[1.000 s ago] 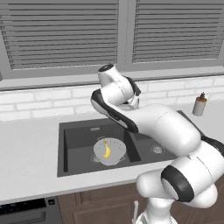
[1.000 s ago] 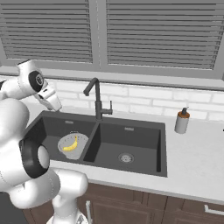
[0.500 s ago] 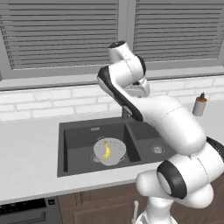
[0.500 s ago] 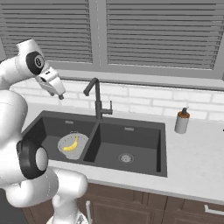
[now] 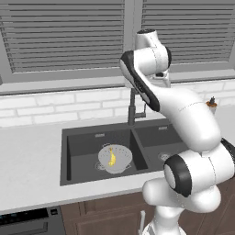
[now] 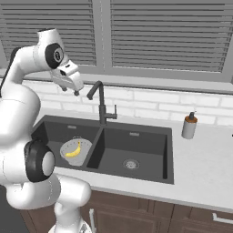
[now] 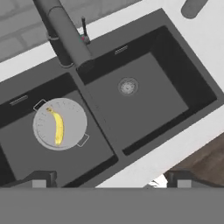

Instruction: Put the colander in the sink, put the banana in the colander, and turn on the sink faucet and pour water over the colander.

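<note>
The light grey colander (image 5: 121, 161) (image 6: 84, 153) (image 7: 73, 127) sits in the left basin of the dark sink (image 5: 82, 142) (image 6: 145, 152) (image 7: 153, 74). The yellow banana (image 5: 111, 157) (image 6: 73, 150) (image 7: 57, 126) lies inside the colander. Behind the divider between the basins stands the dark gooseneck faucet (image 5: 132, 108) (image 6: 101, 103) (image 7: 65, 34), with its small lever (image 7: 84, 25) at the side. My gripper (image 6: 70, 90) (image 7: 109, 180) is open and holds nothing. It hangs high above the sink, just left of the spout's hooked end in the right base view. No water is running.
A brown-topped soap bottle (image 5: 211, 104) (image 6: 189, 126) (image 7: 192, 6) stands on the pale counter right of the sink. A white brick backsplash and a window with blinds run behind the faucet. The right basin has a silver drain (image 6: 131, 164) (image 7: 127, 86).
My arm has risen from low over the sink and swung toward the faucet, carrying the open gripper up beside the spout. The colander and banana have not moved.
</note>
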You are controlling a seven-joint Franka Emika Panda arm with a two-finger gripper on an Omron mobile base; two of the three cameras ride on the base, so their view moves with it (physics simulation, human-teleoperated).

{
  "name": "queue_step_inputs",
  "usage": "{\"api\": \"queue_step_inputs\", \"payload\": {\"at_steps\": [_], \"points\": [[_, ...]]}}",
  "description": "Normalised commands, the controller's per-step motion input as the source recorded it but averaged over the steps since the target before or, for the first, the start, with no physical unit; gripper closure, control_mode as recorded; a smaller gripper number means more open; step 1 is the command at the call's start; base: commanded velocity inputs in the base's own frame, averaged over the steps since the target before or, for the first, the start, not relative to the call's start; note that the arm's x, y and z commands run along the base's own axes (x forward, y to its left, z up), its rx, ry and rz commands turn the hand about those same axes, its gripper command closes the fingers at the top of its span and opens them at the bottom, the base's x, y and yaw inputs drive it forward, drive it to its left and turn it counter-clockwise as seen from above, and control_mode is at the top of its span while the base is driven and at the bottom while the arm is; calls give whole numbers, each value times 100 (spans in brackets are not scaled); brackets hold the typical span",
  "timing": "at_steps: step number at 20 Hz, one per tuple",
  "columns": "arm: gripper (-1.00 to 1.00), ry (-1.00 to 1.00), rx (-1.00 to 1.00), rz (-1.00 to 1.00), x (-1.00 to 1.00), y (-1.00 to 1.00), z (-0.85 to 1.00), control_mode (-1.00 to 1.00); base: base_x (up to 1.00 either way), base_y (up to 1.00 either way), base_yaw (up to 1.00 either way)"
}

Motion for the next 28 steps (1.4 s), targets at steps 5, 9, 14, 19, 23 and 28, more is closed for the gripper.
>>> {"api": "queue_step_inputs", "payload": {"at_steps": [5,9,14,19,23,28], "points": [[-100,-10,15,30,41,-26,-9,-100,0,0,0],[-100,-9,6,30,23,-14,-19,-100,0,0,0],[-100,0,0,17,10,-1,-17,-100,0,0,0],[-100,0,0,7,8,-3,-1,-100,0,0,0],[-100,1,0,3,0,-10,0,-100,0,0,0],[-100,1,0,0,4,-17,0,-100,0,0,0]]}}
